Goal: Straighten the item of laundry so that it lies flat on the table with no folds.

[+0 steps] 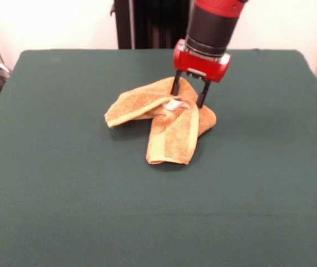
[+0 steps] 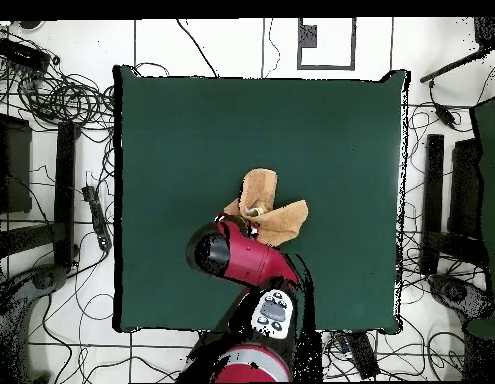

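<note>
White wall [image 1: 64,22] behind; pale tiled floor [image 2: 51,330] strewn with black cables [image 2: 61,100].

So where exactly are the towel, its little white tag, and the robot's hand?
towel [image 1: 172,142]: front view, on the flap nearest the camera.
white tag [image 1: 173,104]: front view, at the tag's middle, on the towel's top.
hand [image 1: 189,93]: front view, between its two black fingertips.
</note>
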